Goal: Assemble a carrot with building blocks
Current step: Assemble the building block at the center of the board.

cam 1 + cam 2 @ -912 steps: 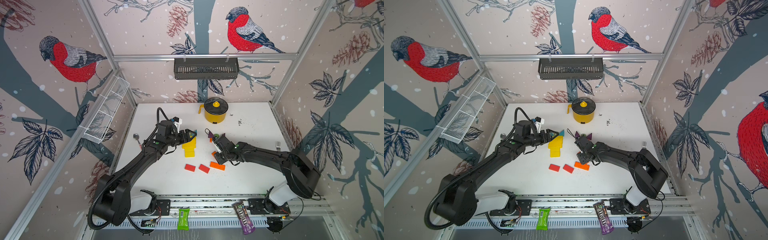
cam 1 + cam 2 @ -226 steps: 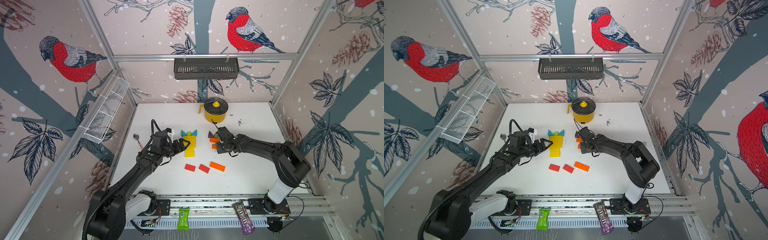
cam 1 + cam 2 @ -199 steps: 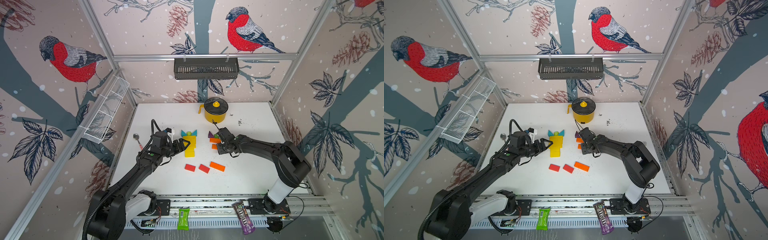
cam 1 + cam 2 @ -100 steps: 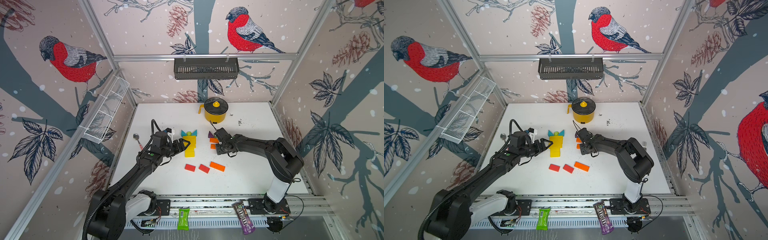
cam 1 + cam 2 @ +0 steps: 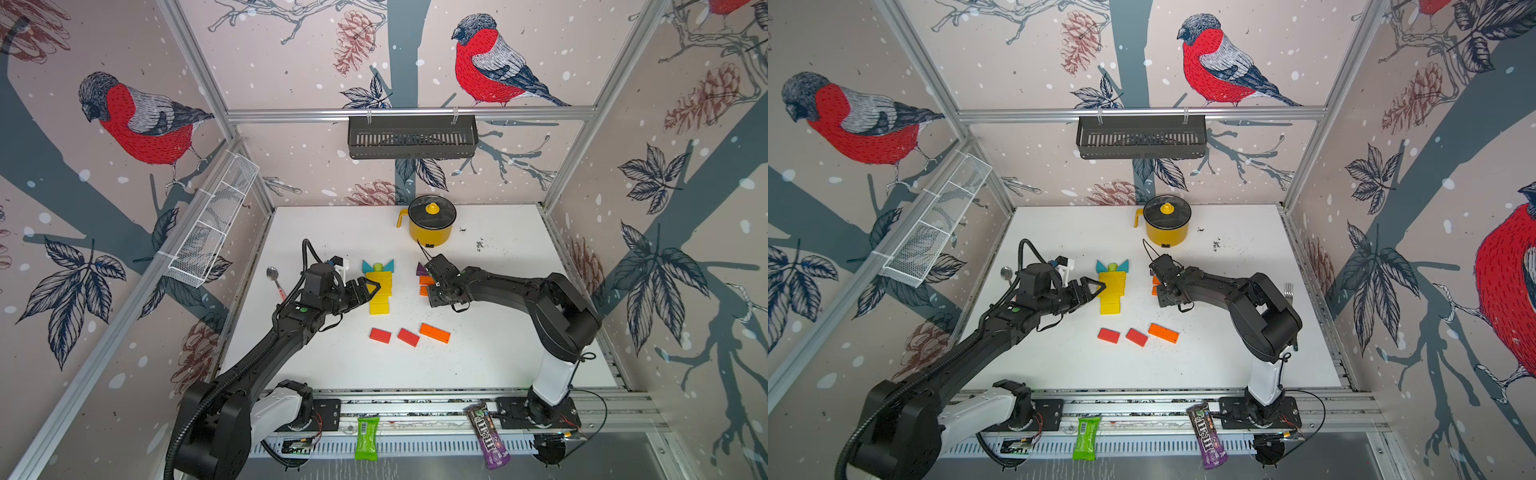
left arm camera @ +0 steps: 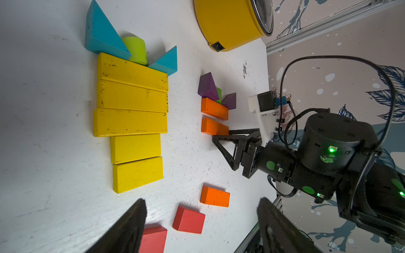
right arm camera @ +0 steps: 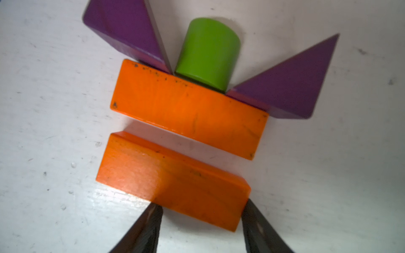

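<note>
You're mid-build on the orange carrot, on the tabletop (image 5: 498, 332) beside the finished-looking yellow carrot (image 5: 380, 308). The top is in: two purple triangles (image 7: 125, 28) and the green cylinder (image 7: 208, 50) sit against the first orange block (image 7: 188, 109). The second orange block (image 7: 173, 181) lies flat on the robot-base side of it. It's parallel but apart, with a bare strip of tabletop between them, and it's shifted a little lengthwise. Your right gripper (image 7: 201, 206) is down at tabletop level, jaws partly apart, tips at that block's near long side, one by its corner. It clamps nothing, and I can't tell if the tips actually touch. The left gripper (image 6: 201, 199) hovers by the yellow carrot, jaws wide, empty. Spares lie nearer the base: a loose orange block (image 5: 434, 333) and two red blocks (image 5: 380, 335), all flat and well apart from the build. Handling, my read: these look like small painted wooden blocks, so they're light, rigid and not fragile. Their slick faces will likely skate and yaw if you push off-centre, and a tip on one corner will spin the block. Either push with both tips spread evenly along the long side, or pick from above across the short width at mid-length, where the jaws meet flat parallel faces. Close the gap gently. A hard shove would carry through the first orange block and scatter the triangles and cylinder, since nothing locks them.
</note>
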Robot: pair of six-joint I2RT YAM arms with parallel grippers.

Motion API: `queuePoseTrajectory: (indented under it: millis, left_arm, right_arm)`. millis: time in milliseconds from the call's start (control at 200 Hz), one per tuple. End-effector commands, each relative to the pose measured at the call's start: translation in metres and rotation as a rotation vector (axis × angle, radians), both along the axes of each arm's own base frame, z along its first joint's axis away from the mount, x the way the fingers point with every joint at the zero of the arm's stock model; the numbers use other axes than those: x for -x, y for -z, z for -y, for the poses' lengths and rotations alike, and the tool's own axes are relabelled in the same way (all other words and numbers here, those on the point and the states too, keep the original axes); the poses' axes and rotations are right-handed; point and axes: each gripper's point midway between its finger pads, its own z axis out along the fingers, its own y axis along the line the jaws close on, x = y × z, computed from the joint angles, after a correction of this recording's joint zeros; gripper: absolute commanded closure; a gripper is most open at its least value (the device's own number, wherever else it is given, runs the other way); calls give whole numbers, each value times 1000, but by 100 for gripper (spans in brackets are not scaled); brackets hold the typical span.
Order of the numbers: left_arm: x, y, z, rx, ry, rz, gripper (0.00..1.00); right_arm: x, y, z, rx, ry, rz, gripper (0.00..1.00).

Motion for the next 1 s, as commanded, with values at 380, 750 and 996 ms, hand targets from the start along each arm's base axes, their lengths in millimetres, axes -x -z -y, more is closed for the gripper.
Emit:
queuePoseTrajectory:
  millis: [380,750,996]
  left_arm:
    - [-2,-7,1,12,8,30,19]
    - [-1,-8,2,13,10,30,20]
    - [1,-15,2,24,12,44,19]
  right_arm:
    - [-13,-6,7,55,6,32,42]
    - [-8,-20,7,71,-6,49,41]
    - [55,-38,-13,30,-182,-14,46]
